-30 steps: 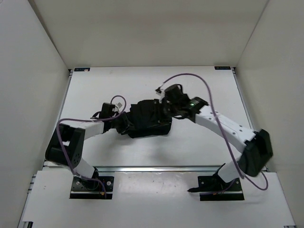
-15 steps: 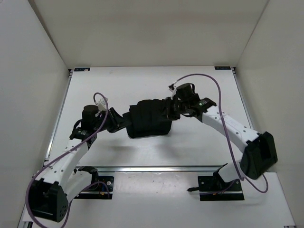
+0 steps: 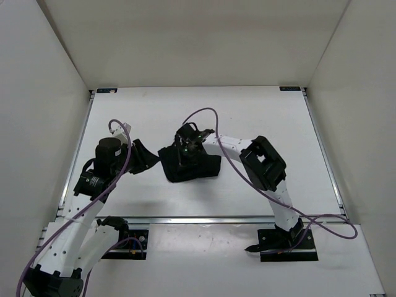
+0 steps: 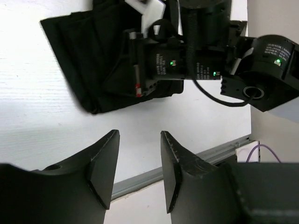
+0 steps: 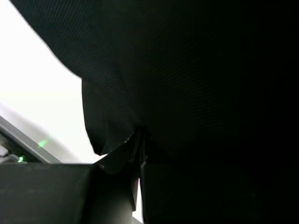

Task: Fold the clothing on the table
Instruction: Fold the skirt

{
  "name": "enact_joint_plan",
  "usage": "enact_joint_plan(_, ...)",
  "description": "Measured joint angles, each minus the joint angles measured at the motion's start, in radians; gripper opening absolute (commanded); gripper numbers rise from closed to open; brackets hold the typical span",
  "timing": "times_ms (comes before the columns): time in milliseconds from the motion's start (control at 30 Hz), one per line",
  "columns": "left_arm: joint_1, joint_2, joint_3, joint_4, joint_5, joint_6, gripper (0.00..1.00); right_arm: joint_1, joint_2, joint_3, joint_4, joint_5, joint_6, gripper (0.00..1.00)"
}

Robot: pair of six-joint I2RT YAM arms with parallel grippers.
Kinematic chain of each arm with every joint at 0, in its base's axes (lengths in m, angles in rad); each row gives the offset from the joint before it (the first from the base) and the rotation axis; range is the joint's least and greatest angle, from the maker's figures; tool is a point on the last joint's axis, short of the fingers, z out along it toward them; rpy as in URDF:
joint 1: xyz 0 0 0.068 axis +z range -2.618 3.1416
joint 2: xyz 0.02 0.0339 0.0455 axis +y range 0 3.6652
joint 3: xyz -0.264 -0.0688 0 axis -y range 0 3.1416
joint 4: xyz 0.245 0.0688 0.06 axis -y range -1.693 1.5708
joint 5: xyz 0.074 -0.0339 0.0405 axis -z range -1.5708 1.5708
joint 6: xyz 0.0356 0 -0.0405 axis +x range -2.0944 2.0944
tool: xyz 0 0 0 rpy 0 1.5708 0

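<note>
The clothing [image 3: 197, 168] is a black bundle of fabric lying folded near the middle of the white table [image 3: 260, 111]. My right gripper [image 3: 185, 154] reaches across from the right and presses down on the bundle's left part. In the right wrist view its jaws [image 5: 140, 140] are shut on a fold of the clothing [image 5: 187, 70], which fills most of that view. My left gripper [image 3: 147, 162] hangs just left of the bundle, apart from it. Seen from the left wrist, the left gripper [image 4: 140, 158] is open and empty, with the clothing [image 4: 88, 60] beyond it.
The right arm's black wrist [image 4: 187, 60] with green lights lies over the clothing. The metal rail [image 4: 210, 154] of the table's near edge runs past the left fingers. White walls enclose the table on three sides.
My left gripper has let go of the clothing and drawn back to the left. The right gripper has swung left across the bundle and shut on the fabric.
</note>
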Motion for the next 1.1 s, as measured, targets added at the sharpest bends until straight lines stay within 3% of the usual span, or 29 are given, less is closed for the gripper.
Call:
enact_joint_plan(300,0.000,-0.031,-0.059,-0.032,0.036,0.011,0.47,0.055,0.053,0.196,-0.209,0.167,0.013,0.00)
enact_joint_plan(367,0.001,-0.031,-0.058,-0.035,0.046,0.014,0.37,0.036,0.042,0.220,-0.217,0.201,0.016,0.01)
enact_joint_plan(400,0.002,-0.029,-0.058,-0.038,0.058,0.019,0.32,0.022,0.021,0.209,-0.204,0.212,0.020,0.00)
enact_joint_plan(533,0.001,0.016,-0.058,-0.030,0.136,0.039,0.31,-0.060,-0.199,-0.008,-0.117,0.188,0.055,0.02)
enact_joint_plan(667,0.011,0.043,-0.123,0.035,0.235,0.009,0.37,-0.154,-0.484,-0.198,-0.086,0.174,0.069,0.04)
enact_joint_plan(733,0.016,0.040,-0.145,0.039,0.264,0.000,0.49,-0.185,-0.589,-0.254,-0.060,0.170,0.069,0.05)
enact_joint_plan(900,-0.006,0.045,-0.145,0.038,0.283,0.014,0.62,-0.211,-0.767,-0.408,-0.024,0.148,0.087,0.06)
enact_joint_plan(933,-0.009,0.045,-0.143,0.036,0.283,0.022,0.75,-0.214,-0.791,-0.439,-0.021,0.144,0.093,0.06)
enact_joint_plan(967,-0.011,0.045,-0.141,0.035,0.283,0.032,0.98,-0.219,-0.813,-0.468,-0.019,0.137,0.099,0.05)
enact_joint_plan(1100,-0.014,0.033,-0.135,0.034,0.274,0.049,0.99,-0.240,-0.852,-0.518,-0.010,0.126,0.114,0.07)
